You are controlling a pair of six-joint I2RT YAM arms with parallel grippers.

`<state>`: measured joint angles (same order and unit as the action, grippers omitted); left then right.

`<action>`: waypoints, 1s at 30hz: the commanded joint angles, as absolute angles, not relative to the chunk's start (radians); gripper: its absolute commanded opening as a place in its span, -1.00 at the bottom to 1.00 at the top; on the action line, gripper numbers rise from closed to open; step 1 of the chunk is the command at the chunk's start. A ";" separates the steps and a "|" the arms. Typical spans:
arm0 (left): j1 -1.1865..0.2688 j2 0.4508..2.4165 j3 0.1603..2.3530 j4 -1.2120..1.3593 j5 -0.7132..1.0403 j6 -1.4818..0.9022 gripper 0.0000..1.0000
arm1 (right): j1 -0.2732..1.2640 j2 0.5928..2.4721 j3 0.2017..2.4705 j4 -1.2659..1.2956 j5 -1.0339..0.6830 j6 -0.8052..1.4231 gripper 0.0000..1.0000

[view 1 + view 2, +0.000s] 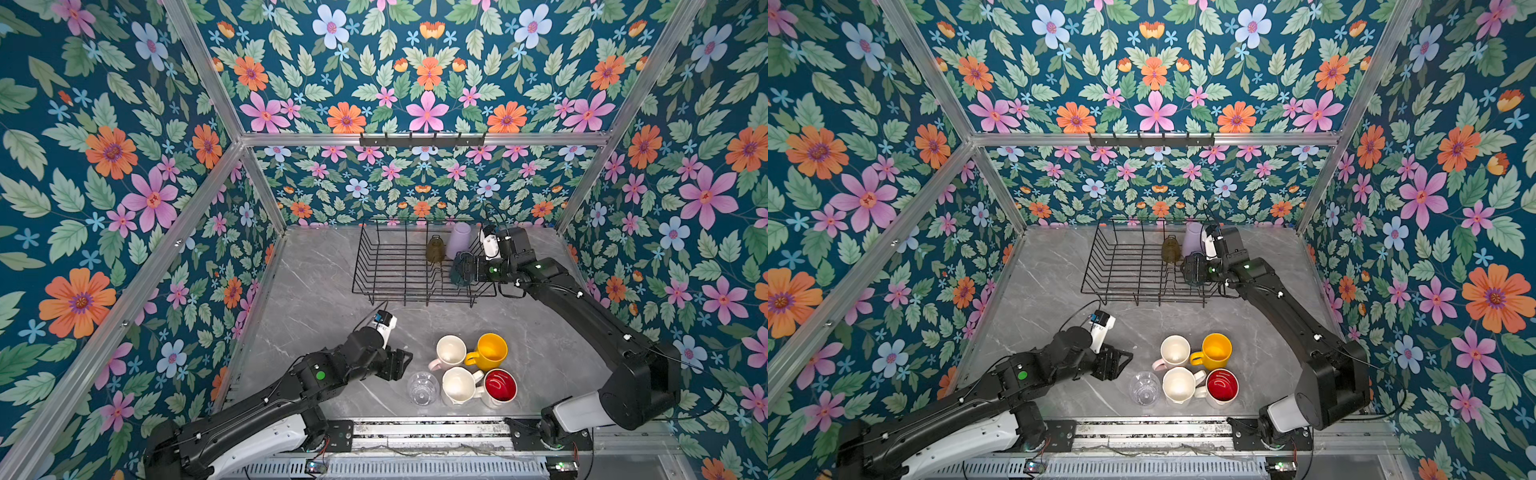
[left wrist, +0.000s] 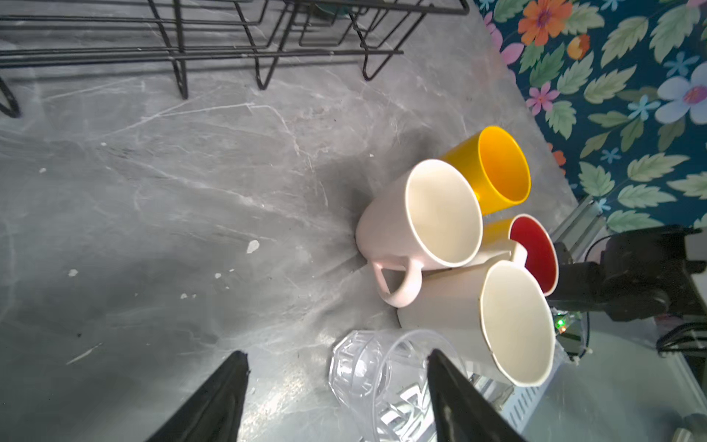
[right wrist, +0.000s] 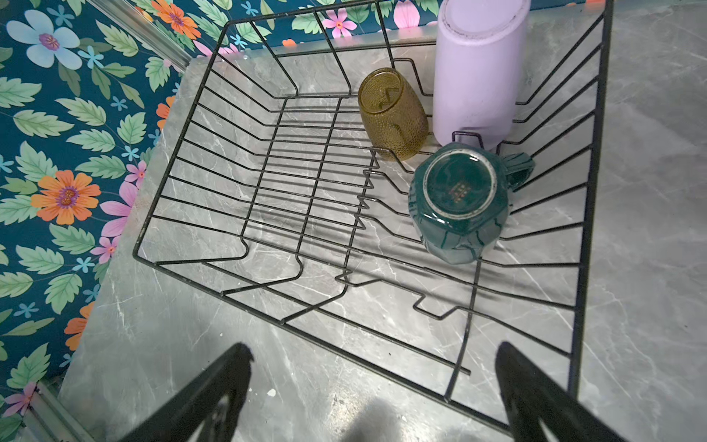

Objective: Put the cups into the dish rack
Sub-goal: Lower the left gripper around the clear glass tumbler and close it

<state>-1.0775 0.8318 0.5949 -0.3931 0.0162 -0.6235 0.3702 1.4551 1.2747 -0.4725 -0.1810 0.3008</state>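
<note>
The black wire dish rack (image 1: 361,266) (image 3: 181,137) stands at the back of the table. In it, upside down, are an olive-brown glass (image 1: 435,249) (image 3: 394,114), a lilac tumbler (image 1: 458,241) (image 3: 474,76) and a dark teal mug (image 1: 456,279) (image 3: 457,206). My right gripper (image 1: 467,268) (image 3: 373,351) hangs open over the rack's near edge, apart from the teal mug. Near the front stand a pale pink mug (image 1: 450,351), yellow mug (image 1: 491,351), white mug (image 1: 459,386), red-lined mug (image 1: 500,386) and clear glass (image 1: 423,387) (image 2: 367,371). My left gripper (image 1: 405,361) (image 2: 337,358) is open, with its fingers short of the glass's rim.
The grey marble table (image 1: 324,291) is walled by floral panels on three sides. A metal rail (image 1: 415,430) carrying both arm bases runs along the front edge. The four mugs are packed tight against each other beside the clear glass. A hook bar (image 1: 422,140) hangs on the back wall.
</note>
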 commanded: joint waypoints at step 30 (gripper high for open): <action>-1.295 1.044 0.635 -0.527 -0.069 -0.720 0.25 | 0.370 1.407 1.209 -0.487 -0.170 0.267 0.98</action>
<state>-1.2953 1.0313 0.6216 -0.5156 -0.0742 -0.7258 0.3702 1.4033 1.2003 -0.4850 -0.1677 0.2802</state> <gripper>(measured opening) 0.628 0.988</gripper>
